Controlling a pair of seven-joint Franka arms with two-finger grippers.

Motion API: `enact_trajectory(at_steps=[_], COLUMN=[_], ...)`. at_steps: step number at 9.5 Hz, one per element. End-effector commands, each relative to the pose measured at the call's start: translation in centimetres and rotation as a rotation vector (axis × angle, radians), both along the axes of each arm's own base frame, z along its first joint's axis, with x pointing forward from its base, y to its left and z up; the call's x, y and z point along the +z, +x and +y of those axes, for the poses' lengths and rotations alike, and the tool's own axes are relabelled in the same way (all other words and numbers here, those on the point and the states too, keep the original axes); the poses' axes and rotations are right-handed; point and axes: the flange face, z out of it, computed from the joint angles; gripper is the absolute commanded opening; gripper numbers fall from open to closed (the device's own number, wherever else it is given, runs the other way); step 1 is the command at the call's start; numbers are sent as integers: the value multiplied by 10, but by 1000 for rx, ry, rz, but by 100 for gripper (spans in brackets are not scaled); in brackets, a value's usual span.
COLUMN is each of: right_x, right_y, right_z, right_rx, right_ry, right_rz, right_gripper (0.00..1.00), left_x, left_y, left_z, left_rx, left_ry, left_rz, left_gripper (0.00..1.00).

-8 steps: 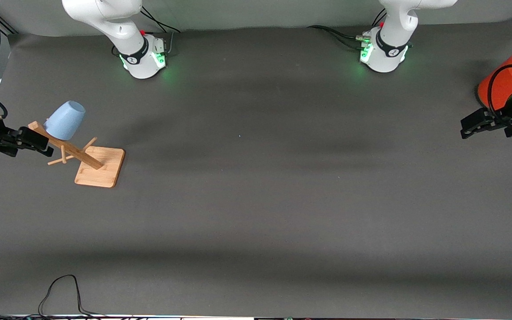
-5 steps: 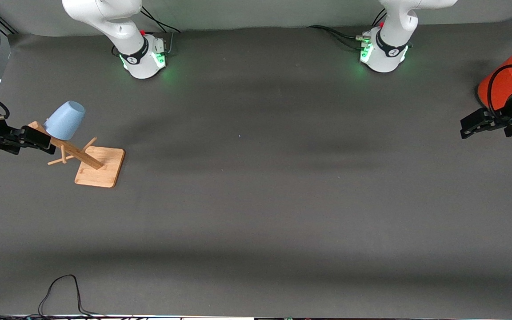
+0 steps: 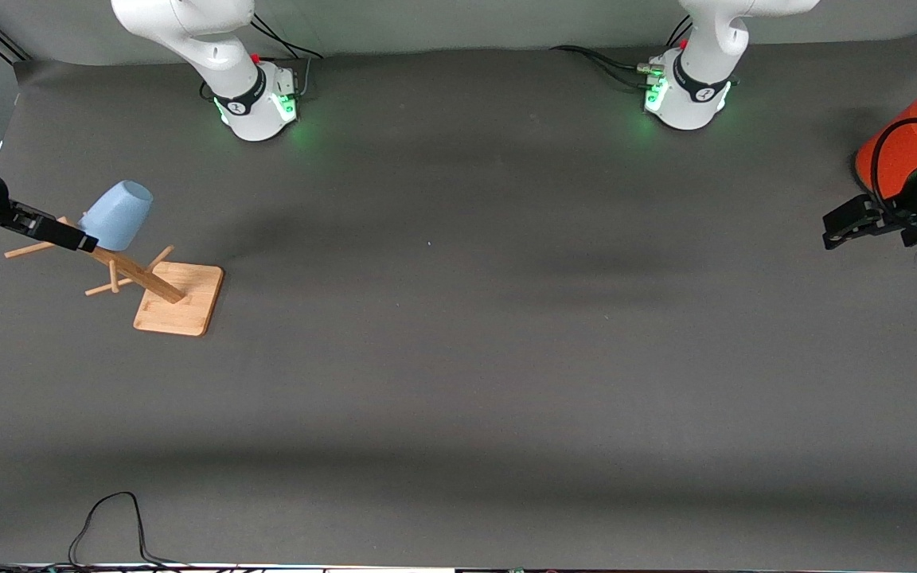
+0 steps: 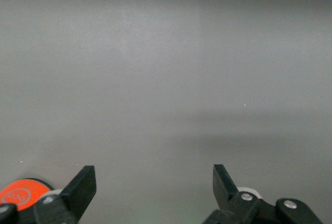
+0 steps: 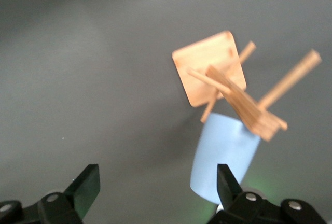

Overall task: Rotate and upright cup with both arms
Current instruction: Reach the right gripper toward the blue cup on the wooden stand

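The light-blue cup (image 3: 116, 215) hangs mouth-down and tilted on a peg of a wooden rack (image 3: 176, 298) at the right arm's end of the table. My right gripper (image 3: 80, 240) is open, up in the air beside the cup's rim and the rack's post. In the right wrist view the cup (image 5: 224, 159) sits against one finger of the open right gripper (image 5: 156, 180), off to one side of the gap. My left gripper (image 3: 833, 227) is open and empty and waits at the left arm's end of the table; the left wrist view shows it (image 4: 154, 180) over bare mat.
An orange-red cylinder with a grey lid (image 3: 900, 151) stands beside the left gripper and shows in the left wrist view (image 4: 21, 193). The rack's square base (image 5: 207, 66) and side pegs stick out around the cup. A black cable (image 3: 108, 517) lies at the near edge.
My right gripper has moved toward the cup, its tips now at the cup's rim beside the post. The cup, the rack and the left arm have not moved.
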Motion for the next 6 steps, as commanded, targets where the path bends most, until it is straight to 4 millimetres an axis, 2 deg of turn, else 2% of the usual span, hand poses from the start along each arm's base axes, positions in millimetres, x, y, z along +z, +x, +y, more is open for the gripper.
enact_trajectory(at_steps=[1,3,4,6], right_x=[-16,-51,-62,-73], right_y=[-52,-87,-93,-92], right_z=[-12,-28,-32,-39], right_rx=[-226,-270,-284,-299], right_ry=[19,40,44,47], right_rz=[-9,-41,-53,-53], right_gripper=[100,100,100,100], left_x=[4,6,6,6], left_y=[-1,-1,-2,-1], left_z=[2,1,1,1], left_rx=[-1,0,-1,-1], left_ry=[-2,-8,-8,-9], left_rz=[5,1,4,1], left_gripper=[100,100,100,100])
